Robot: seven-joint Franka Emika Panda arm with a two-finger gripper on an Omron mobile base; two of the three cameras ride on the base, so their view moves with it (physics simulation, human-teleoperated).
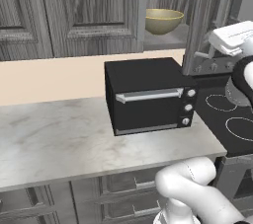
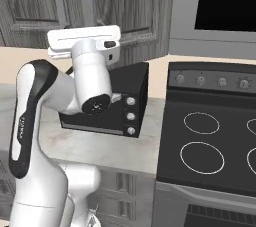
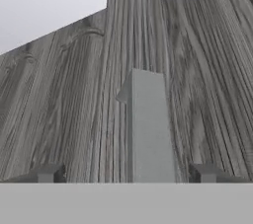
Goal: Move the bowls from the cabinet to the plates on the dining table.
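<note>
Above the black toaster oven (image 1: 150,94), the cabinet (image 1: 69,11) stands with one door swung open, its edge jutting out over the counter (image 1: 59,139). One tan bowl (image 1: 163,20) sits on the exposed shelf, with free space around it. The gripper (image 3: 126,173) faces a door's bar handle (image 3: 148,129), which rises between the spread, empty fingertips (image 3: 47,173). The stove (image 2: 210,141) shows four ring burners.
</note>
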